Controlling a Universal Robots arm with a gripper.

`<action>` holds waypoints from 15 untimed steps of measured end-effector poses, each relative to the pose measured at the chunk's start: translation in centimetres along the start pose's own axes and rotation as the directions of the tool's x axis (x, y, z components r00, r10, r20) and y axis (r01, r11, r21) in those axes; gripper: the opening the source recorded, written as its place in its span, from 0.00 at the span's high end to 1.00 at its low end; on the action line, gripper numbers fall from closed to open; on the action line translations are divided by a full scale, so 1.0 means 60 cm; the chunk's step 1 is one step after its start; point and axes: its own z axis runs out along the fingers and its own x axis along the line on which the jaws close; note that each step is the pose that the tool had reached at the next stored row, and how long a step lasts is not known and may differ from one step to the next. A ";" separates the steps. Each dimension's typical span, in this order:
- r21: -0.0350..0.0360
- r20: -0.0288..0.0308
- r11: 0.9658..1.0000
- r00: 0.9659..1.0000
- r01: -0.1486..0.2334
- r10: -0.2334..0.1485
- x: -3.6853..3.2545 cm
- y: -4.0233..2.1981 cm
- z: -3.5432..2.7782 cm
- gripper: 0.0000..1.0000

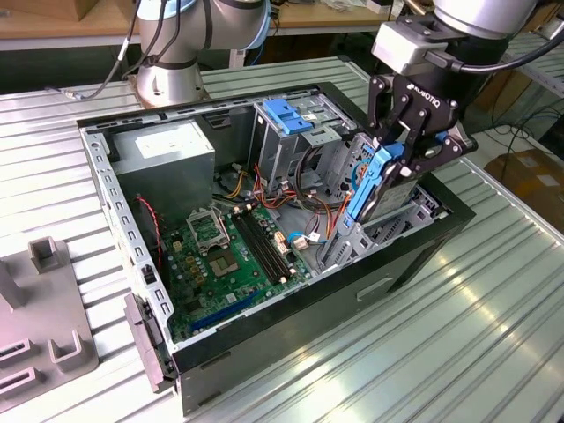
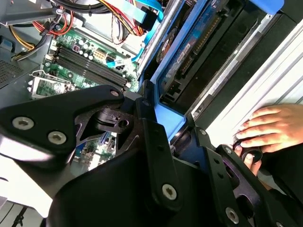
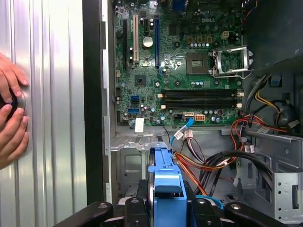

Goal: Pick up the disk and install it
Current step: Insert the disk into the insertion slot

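Observation:
The disk is a dark grey drive edged by a bright blue carrier frame. It stands on edge, tilted, over the front corner of the open computer case on the exterior view's right. Its lower end dips between the metal bay walls there. My gripper is shut on the disk's upper part from above. In the first wrist view the blue edge of the disk runs out from between the black fingers. In the second wrist view the disk reaches from the gripper into the bay.
A green motherboard covers the case floor, with bundled cables beside the bay. A blue bracket tops the silver drive cage. A person's hands rest on the ribbed table by the case. A grey fixture lies at the exterior view's left.

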 end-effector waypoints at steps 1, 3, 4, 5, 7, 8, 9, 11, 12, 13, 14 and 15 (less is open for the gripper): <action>0.000 0.000 1.000 1.000 0.000 0.000 0.000 0.000 0.003 0.63; 0.000 0.000 1.000 1.000 0.000 0.000 0.000 0.000 0.006 0.63; 0.000 0.000 1.000 1.000 0.000 0.000 0.000 0.000 0.008 0.63; 0.000 0.000 1.000 1.000 0.000 0.000 0.000 0.000 0.010 0.63; 0.000 0.000 1.000 1.000 0.000 0.000 0.000 0.000 0.013 0.63; 0.000 0.000 1.000 1.000 0.000 0.000 0.000 0.000 0.014 0.63; 0.000 0.000 1.000 1.000 0.000 0.000 0.000 0.000 0.016 0.63; 0.000 0.000 1.000 1.000 0.000 0.000 0.000 0.000 0.020 0.63; 0.000 0.000 1.000 1.000 0.000 0.000 0.000 0.000 0.022 0.63; 0.000 0.000 1.000 1.000 0.000 0.000 0.000 0.000 0.024 0.63; 0.000 0.000 1.000 1.000 0.000 0.000 0.000 0.000 0.028 0.63; 0.000 0.000 1.000 1.000 0.000 0.000 0.000 0.000 0.031 0.63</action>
